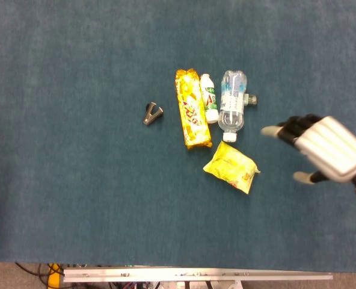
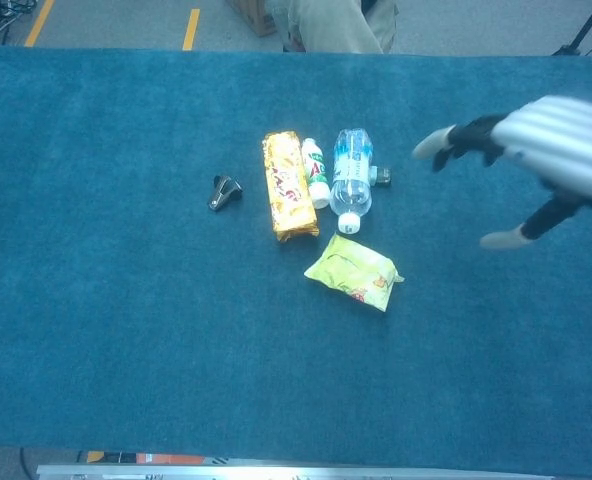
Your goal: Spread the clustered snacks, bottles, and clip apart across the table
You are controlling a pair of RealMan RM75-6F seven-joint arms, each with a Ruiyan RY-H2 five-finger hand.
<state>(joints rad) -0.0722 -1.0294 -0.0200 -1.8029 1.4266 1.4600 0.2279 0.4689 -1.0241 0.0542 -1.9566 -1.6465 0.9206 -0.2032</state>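
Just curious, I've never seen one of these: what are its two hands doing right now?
Right hand: open, fingers spread, holding nothing.
Left hand: not in either view.
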